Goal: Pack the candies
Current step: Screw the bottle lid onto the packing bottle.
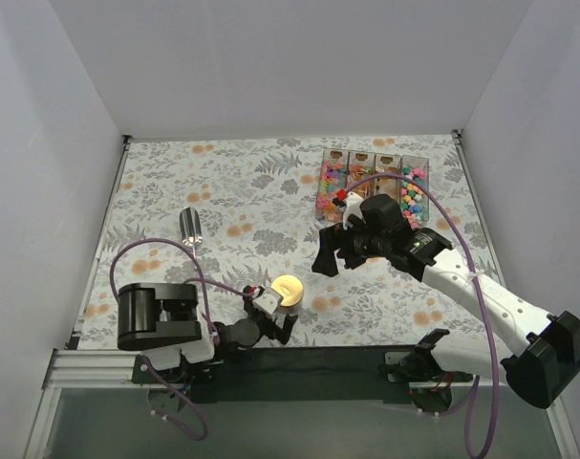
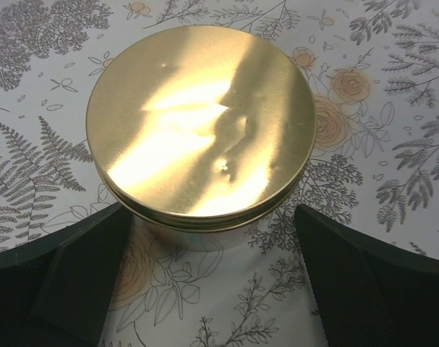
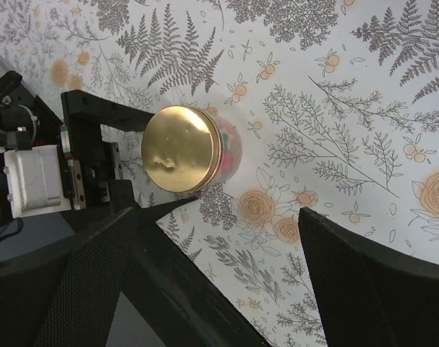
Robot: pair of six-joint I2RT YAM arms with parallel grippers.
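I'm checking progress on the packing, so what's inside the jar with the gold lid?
Through the clear side of the jar, just under the gold lid, a few pink and red candies show. The lid hides the rest, so how full it is cannot be told.

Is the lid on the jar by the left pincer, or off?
On. The gold lid sits flush over the jar, with no gap at its rim in either wrist view. Whether it is screwed tight, cannot tell.
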